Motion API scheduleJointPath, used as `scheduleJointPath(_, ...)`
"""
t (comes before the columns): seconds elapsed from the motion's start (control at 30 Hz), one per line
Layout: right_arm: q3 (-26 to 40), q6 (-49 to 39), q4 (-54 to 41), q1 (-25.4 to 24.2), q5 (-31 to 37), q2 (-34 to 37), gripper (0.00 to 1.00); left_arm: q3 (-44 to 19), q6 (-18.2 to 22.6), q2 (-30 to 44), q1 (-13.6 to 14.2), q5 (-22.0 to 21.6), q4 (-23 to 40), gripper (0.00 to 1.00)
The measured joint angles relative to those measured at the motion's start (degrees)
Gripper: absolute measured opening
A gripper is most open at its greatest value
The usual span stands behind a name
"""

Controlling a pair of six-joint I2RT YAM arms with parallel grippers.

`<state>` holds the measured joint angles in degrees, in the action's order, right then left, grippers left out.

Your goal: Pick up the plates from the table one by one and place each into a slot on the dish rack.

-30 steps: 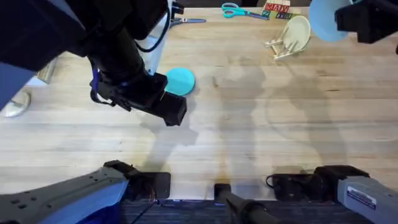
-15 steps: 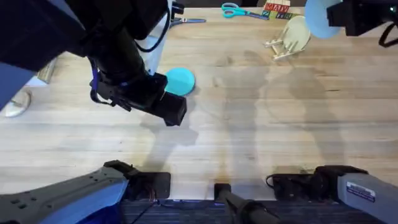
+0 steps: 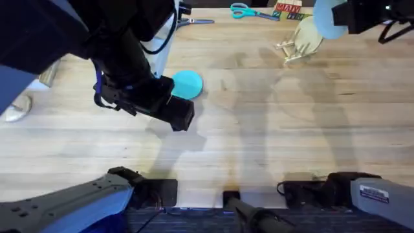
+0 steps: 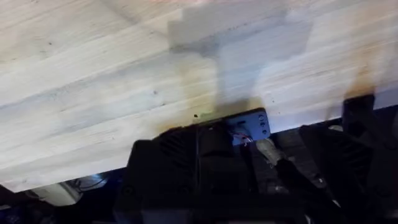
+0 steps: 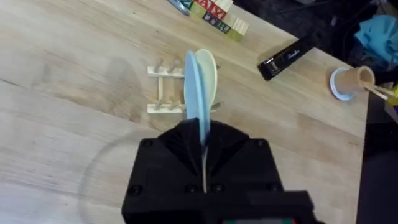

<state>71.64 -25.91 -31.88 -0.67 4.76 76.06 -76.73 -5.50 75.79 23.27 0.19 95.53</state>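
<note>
A teal plate [image 3: 188,84] lies flat on the wooden table [image 3: 272,129], left of centre. My left gripper [image 3: 176,117] hovers just beside it, on the near side, apart from it. At the far right, my right gripper [image 3: 349,16] is shut on the pale blue plate [image 3: 325,19], holding it on edge above the dish rack [image 3: 292,48]. In the right wrist view the pale blue plate [image 5: 194,87] stands edge-on right beside a cream plate [image 5: 208,74] that sits in the dish rack [image 5: 163,90]. The right gripper [image 5: 203,140] clamps the blue plate's rim.
Scissors [image 3: 244,11] and lettered blocks [image 3: 288,10] lie behind the rack. A black stapler [image 5: 287,55] and a paper cup [image 5: 352,81] sit to the rack's side. A metal object [image 3: 19,107] rests at the far left edge. Arm bases [image 4: 249,168] line the table's near edge.
My right gripper has carried the pale blue plate leftward, closer over the rack and the cream plate. The left arm and the teal plate have not moved.
</note>
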Motion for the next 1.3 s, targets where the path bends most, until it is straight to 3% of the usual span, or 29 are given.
scheduleJointPath(1.3, 0.00, 5.35, 6.07, 0.00, 0.65, 8.44, 0.029, 0.00, -0.02, 0.00, 0.00, 0.00, 0.00, 0.993)
